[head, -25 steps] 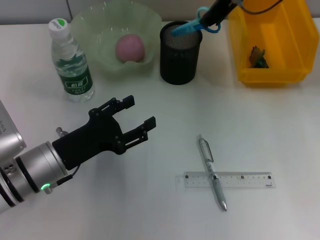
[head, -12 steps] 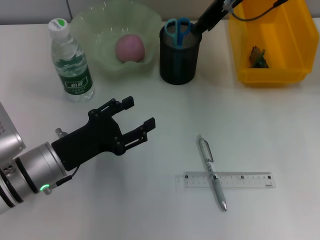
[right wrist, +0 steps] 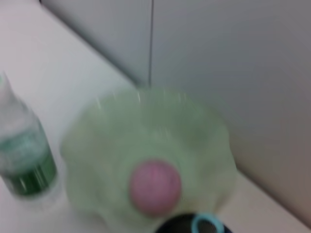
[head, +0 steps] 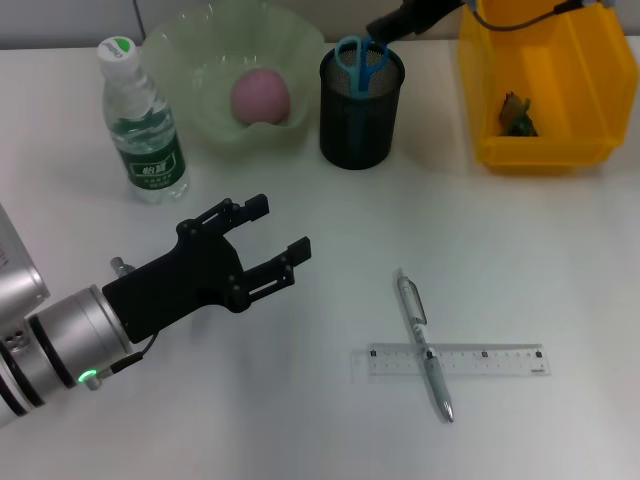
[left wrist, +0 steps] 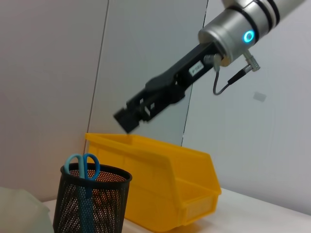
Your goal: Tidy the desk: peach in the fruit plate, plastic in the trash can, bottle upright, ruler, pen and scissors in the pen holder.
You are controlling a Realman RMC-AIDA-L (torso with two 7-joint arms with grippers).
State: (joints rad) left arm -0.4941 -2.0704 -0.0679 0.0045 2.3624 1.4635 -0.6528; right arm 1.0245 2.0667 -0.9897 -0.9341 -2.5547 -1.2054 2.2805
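Right gripper (head: 385, 25) now clear of pen holder (head: 360, 115)

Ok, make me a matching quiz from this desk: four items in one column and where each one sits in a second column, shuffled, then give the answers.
Items:
1. peach
2. scissors
3. pen
4. plastic scrap

Places:
A. lying across the ruler on the desk
B. in the green fruit plate
C. in the yellow bin
D. standing in the black mesh pen holder

Pairs: 1-B, 2-D, 3-A, 4-C
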